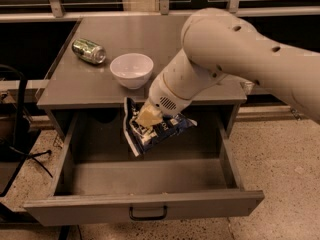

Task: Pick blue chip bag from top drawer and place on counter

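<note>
The blue chip bag (155, 130), crumpled dark blue foil with white lettering and edges, hangs in the air above the open top drawer (145, 184), level with the front edge of the counter (95, 81). My gripper (146, 118) is shut on the bag's upper part, reaching down from my large white arm that crosses the counter's right side. The drawer is pulled out, grey with a black handle (148, 215) on its front panel.
A white bowl (131, 69) stands near the counter's front middle. A green can (89, 51) lies on its side at the counter's left. My arm hides the counter's right part. A black stand (15, 134) is left of the cabinet.
</note>
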{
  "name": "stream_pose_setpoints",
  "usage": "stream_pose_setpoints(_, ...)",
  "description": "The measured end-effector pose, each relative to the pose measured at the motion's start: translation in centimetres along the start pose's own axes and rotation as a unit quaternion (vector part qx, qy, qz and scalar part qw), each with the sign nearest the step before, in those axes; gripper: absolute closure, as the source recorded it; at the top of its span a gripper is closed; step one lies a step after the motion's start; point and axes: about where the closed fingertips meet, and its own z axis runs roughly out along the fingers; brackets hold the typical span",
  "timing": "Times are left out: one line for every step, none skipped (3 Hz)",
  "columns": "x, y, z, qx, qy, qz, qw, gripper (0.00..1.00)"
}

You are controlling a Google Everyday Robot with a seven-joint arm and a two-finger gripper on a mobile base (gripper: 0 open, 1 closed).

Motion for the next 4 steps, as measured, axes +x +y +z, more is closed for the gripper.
stream_pose_setpoints(0.0, 0.0, 0.0, 0.000, 0.000, 0.000, 1.0000, 1.00)
stream_pose_setpoints(-1.2, -0.2, -1.1, -0.017, 0.009, 0.017, 0.9997, 1.00)
stream_pose_setpoints(-4.1, -0.4, -3.7, -0.043, 0.024, 0.040, 0.9980, 1.00)
stream_pose_setpoints(-9.0, -1.1, -8.1, -0.054, 0.054, 0.063, 0.9951, 1.00)
